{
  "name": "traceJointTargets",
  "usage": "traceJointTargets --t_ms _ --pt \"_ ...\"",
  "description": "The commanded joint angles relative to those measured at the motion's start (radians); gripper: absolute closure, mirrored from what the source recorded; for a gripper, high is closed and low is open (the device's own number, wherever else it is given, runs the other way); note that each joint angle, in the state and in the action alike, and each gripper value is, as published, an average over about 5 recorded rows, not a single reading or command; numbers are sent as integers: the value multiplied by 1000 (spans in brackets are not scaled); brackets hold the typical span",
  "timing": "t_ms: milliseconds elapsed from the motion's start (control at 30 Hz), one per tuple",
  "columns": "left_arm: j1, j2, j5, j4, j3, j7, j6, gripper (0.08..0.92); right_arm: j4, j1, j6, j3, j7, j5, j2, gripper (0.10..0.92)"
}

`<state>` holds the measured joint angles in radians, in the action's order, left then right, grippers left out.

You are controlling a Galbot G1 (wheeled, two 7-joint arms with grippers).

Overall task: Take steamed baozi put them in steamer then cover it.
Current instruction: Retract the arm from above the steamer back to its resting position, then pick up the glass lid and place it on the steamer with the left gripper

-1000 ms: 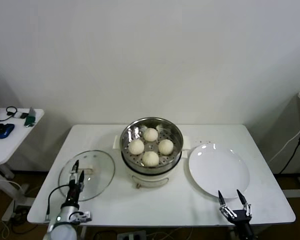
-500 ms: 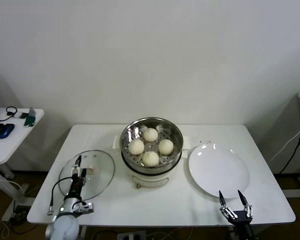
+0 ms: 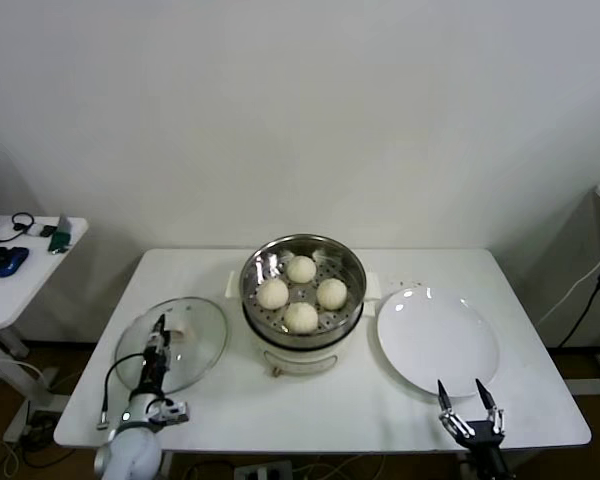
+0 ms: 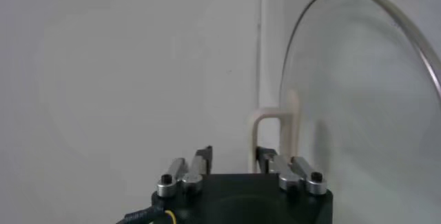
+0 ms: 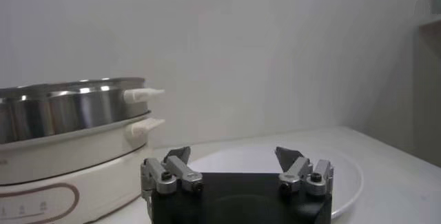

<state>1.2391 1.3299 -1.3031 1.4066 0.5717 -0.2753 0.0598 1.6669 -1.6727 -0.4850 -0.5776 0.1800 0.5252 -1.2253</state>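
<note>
Cover on table, left gripper at its handle.

Left gripper moved onto cover, fingers narrowed around handle.

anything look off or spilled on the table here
Nothing spilled or damaged. The four cream-white buns sit neatly in the shiny steel steamer; the round clear glass lid lies on the table beside it, with the left hand over its handle.

shiny steel steamer, clear glass cover, glossy plate
</note>
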Motion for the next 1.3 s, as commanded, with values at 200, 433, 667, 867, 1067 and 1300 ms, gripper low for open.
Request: traceJointTargets --t_ms 200,433,667,867,1067,1300 --pt "1 2 9 18 -3 7 18 727 5 4 0 -6 0 1 -1 203" --pt "24 -14 48 124 -15 22 69 874 14 8 13 -15 -4 -4 2 203" --pt "58 -131 168 336 -69 137 236 875 17 15 46 -22 -25 -53 1 203" --pt "53 -236 243 530 -114 256 422 875 20 20 64 -21 -50 -96 -5 203" --pt "-7 -295 245 653 -185 336 588 875 18 24 71 -20 -62 -114 -12 203" --pt "-94 -269 122 719 -341 449 694 875 11 32 58 -17 -61 -116 -18 203"
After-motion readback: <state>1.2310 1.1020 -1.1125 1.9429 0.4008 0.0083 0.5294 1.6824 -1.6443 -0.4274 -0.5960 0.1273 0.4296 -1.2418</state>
